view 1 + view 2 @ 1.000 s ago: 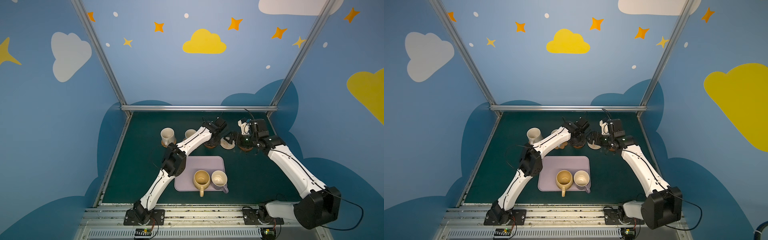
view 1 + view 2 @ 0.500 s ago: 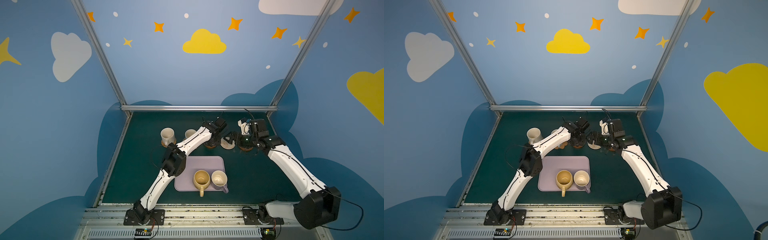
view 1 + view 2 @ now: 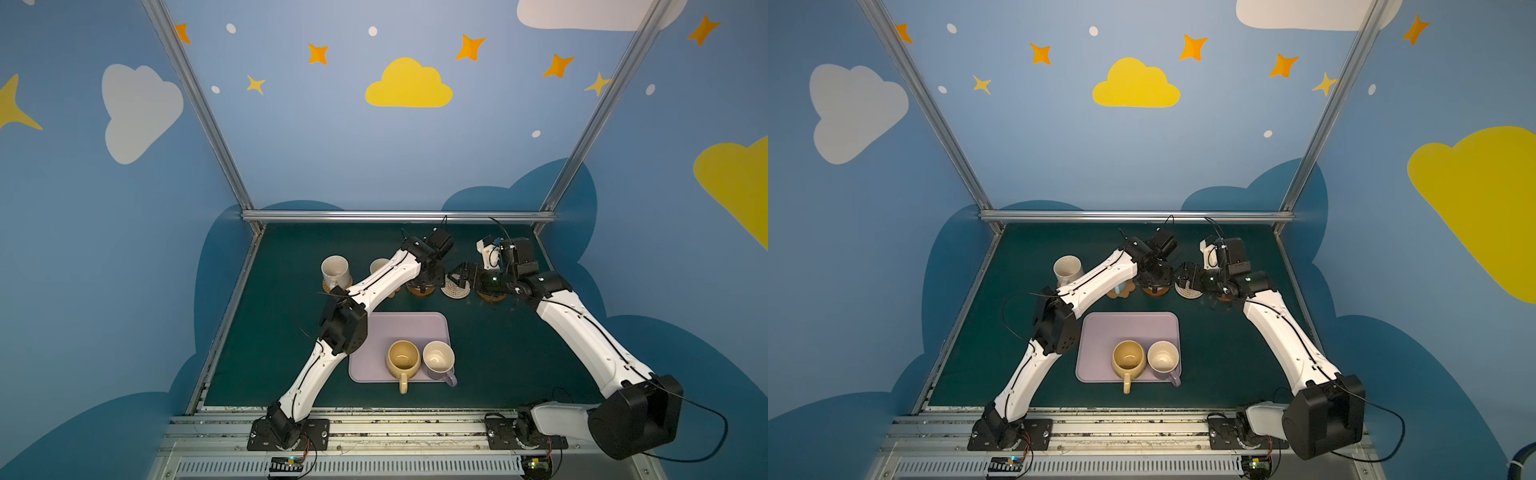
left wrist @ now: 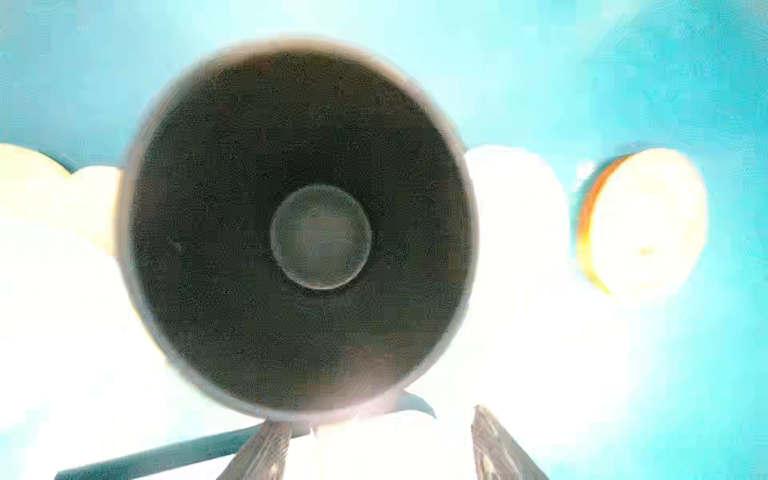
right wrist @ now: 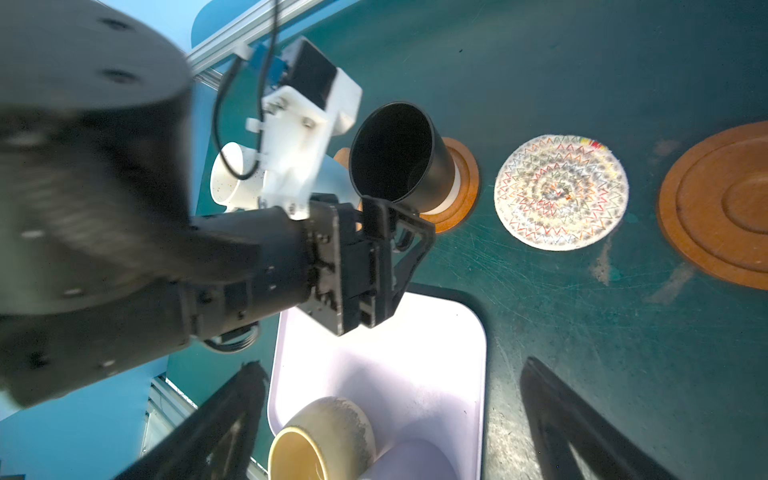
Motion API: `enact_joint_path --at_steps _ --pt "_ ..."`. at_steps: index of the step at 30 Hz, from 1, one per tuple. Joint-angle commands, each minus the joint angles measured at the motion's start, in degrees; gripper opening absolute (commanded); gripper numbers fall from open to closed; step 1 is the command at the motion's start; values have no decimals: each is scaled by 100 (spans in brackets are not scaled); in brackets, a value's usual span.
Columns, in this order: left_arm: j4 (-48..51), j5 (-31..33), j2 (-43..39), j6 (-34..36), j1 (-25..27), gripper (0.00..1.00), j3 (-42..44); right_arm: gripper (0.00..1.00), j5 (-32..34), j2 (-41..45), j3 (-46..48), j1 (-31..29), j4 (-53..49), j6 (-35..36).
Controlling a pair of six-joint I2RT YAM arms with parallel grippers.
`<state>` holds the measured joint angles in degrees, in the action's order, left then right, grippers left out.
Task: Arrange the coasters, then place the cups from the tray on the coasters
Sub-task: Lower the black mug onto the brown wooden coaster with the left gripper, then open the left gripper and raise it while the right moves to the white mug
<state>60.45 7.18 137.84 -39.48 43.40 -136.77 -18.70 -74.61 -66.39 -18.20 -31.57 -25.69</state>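
The black cup (image 5: 399,158) stands on a brown ringed coaster (image 5: 461,183). My left gripper (image 5: 386,224) sits at its rim on the tray side, open; its fingers (image 4: 494,444) are spread below the cup's dark inside (image 4: 299,232). In both top views the left gripper (image 3: 424,282) covers that cup. My right gripper (image 5: 392,365) hangs open and empty behind the lilac tray (image 5: 415,332), which holds the mustard cup (image 3: 402,357) and the lilac cup (image 3: 438,359). The pale woven coaster (image 5: 561,191) and a second brown coaster (image 5: 723,203) are bare.
At the back left the cream cup (image 3: 334,268) stands on a tan woven coaster (image 3: 337,287). The light blue cup (image 3: 379,266) beside it is half hidden by my left arm, on a flower-shaped coaster (image 3: 1130,291). The metal frame rail (image 3: 395,216) runs behind the row.
The left gripper's jaws have spread apart at the black cup, which stays on its brown coaster. The left arm has shifted slightly, and the right gripper is as wide as before.
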Motion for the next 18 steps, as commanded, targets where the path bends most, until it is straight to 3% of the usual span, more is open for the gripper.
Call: enact_joint_path --at_steps 1,7,15,18 --pt "87 -123 -395 -26 -16 71 -74 96 -16 248 88 27 22 20" --pt "-43 -265 -697 -24 -9 77 143 95 -147 596 243 22 277 60" --pt "-112 -375 -1266 9 2 99 408 96 -344 1193 552 1 469 257" --pt "-145 -375 -1618 70 2 100 607 96 -354 1431 566 -68 250 362"
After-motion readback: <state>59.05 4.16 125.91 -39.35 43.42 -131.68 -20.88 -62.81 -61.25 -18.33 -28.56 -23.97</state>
